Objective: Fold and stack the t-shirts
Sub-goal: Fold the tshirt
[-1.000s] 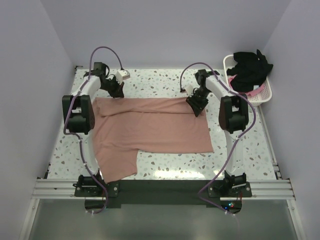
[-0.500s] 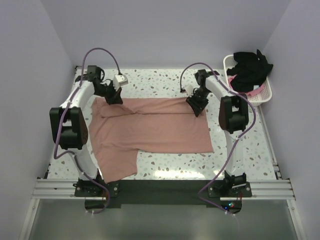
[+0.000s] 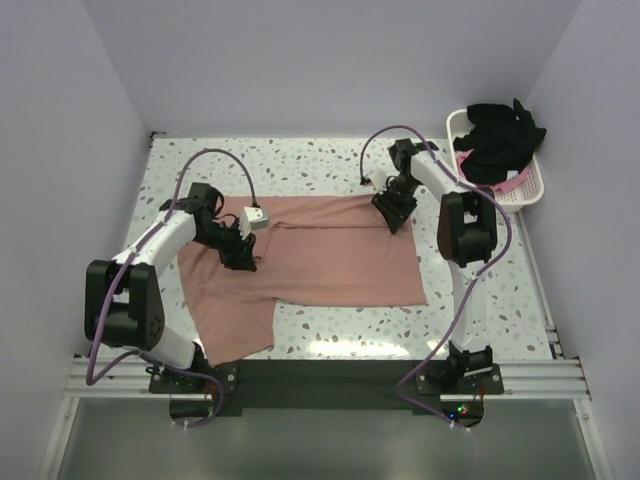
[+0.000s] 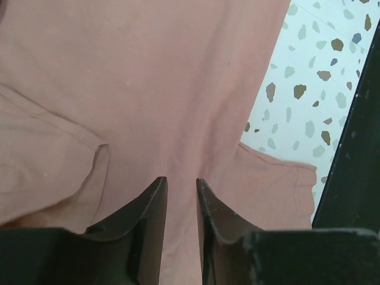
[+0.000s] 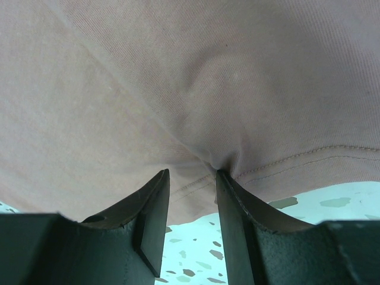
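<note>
**A:** Start at the left. Where is the left gripper [image 3: 240, 258]?

**B:** It is above the left part of the salmon-pink t-shirt [image 3: 330, 255], nearer than the shirt's far edge. In the left wrist view the left gripper [image 4: 181, 181] has its 2 fingers drawn close together. Cloth shows through the narrow gap, and creases in the shirt [image 4: 148, 77] run toward it, but the jaws are opening above the fabric.

**A:** And the shirt itself?

**B:** It lies spread across the middle of the terrazzo table [image 3: 330, 160]. 1 flap reaches toward the near left edge. Speckled tabletop [image 4: 309, 89] shows just beyond the cloth in the left wrist view.

**A:** The right side?

**B:** The right gripper [image 3: 393, 215] sits at the far right part of the same shirt. In the right wrist view the right gripper [image 5: 193, 173] is part open at a pucker of cloth [image 5: 178, 71] just above the stitched hem. Its jaws are not gripping the shirt, and table [image 5: 190, 252] shows below the hem.

**A:** Anything further right?

**B:** A white lattice basket [image 3: 456, 124] stands at the far right corner, well apart from the spread shirt. A black t-shirt [image 3: 500, 140] is heaped in it, with a brighter pink t-shirt [image 3: 514, 184] showing beneath.
</note>
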Controlling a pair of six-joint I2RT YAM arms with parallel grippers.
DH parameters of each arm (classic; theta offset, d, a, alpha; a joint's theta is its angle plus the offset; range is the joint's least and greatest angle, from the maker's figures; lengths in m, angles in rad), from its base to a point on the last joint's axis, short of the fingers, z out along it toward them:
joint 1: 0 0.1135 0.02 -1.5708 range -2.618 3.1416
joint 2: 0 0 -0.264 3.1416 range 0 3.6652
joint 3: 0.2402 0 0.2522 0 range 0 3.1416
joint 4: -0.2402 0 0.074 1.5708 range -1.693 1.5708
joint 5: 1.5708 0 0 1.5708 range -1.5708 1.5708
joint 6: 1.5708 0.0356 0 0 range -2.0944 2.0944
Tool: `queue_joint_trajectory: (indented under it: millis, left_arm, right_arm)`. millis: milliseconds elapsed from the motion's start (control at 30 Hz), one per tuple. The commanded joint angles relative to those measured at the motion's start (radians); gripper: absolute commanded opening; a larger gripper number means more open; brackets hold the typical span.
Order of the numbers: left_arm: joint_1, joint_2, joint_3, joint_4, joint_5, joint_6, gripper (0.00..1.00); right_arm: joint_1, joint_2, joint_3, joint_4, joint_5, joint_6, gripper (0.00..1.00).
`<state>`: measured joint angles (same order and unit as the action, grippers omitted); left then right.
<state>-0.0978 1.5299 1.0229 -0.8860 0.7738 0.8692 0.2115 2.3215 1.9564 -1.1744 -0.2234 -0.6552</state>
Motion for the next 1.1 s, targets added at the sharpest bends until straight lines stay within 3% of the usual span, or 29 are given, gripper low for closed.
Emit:
queue_joint_trajectory:
  millis: [0, 167, 400, 867, 933, 1067]
  left_arm:
    - [0.018, -0.06, 0.009, 0.027, 0.033, -0.03, 0.33]
    - [0.122, 0.007, 0.164, 0.062, 0.067, -0.125, 0.41]
    - [0.201, 0.214, 0.312, 0.136, -0.127, -0.272, 0.45]
    - [0.216, 0.397, 0.25, 0.176, -0.442, -0.352, 0.42]
    - [0.219, 0.455, 0.275, 0.191, -0.459, -0.366, 0.42]
    - [0.218, 0.6, 0.477, 0.185, -0.447, -0.418, 0.43]
  right_arm:
    - [0.0, -0.039, 0.004, 0.005, 0.044, 0.002, 0.42]
    - [-0.001, -0.04, 0.032, -0.011, 0.038, 0.005, 0.42]
    - [0.002, -0.05, 0.076, 0.018, 0.006, 0.058, 0.42]
    - [-0.001, 0.015, -0.036, 0.128, 0.209, 0.084, 0.43]
    - [-0.001, 0.041, -0.002, 0.145, 0.248, 0.101, 0.44]
    - [-0.003, 0.145, 0.111, 0.153, 0.309, 0.124, 0.46]
